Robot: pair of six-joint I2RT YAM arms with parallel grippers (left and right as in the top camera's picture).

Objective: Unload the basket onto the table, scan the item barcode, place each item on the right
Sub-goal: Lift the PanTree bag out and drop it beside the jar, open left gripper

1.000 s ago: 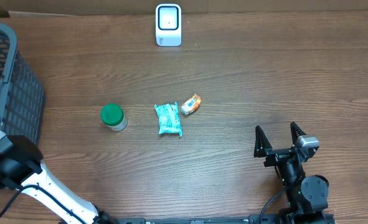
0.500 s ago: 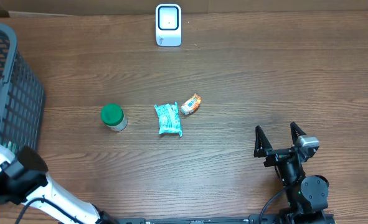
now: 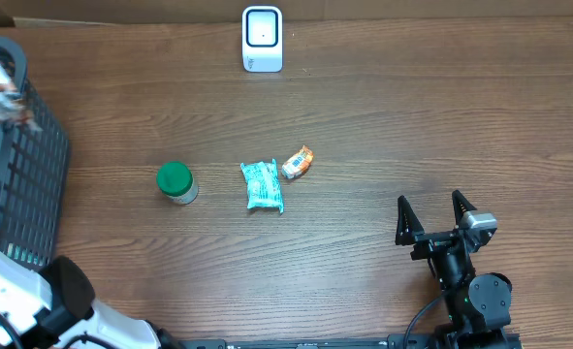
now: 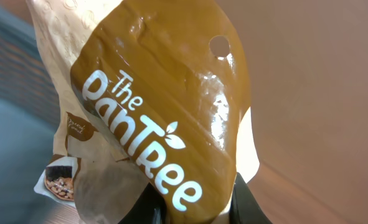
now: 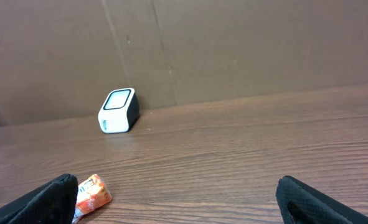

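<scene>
Since the earlier overhead frames the left arm (image 3: pixel 19 301) has swung its dark wrist section lower and rightward along the near edge, and the pouch has come up out of the basket (image 3: pixel 34 165); it now shows as a blurred streak over the basket's far rim. The PanTree snack pouch (image 4: pixel 152 118) fills the left wrist view, brown and cream, brand print facing that camera and hang-hole uppermost. No barcode is visible on this face. The left gripper (image 4: pixel 196 208) is pinched on the pouch's lower end, with a dark finger showing at each side of it. Judgement: pick-up done, scan not yet done. The scanner (image 3: pixel 262 39) stands at the far edge of the table (image 3: pixel 412 116), well apart from the pouch, so what is left is the carry across and turning the barcode side to the scanner window. A green-lidded jar (image 3: pixel 175 182), a teal packet (image 3: pixel 263 185) and a small orange wrapper (image 3: pixel 298 162) lie mid-table, untouched. The right gripper (image 3: pixel 437 215) sits low at the near right, jaws spread wide and empty, pointing toward the scanner, with the wrapper just inside its wrist view.
</scene>
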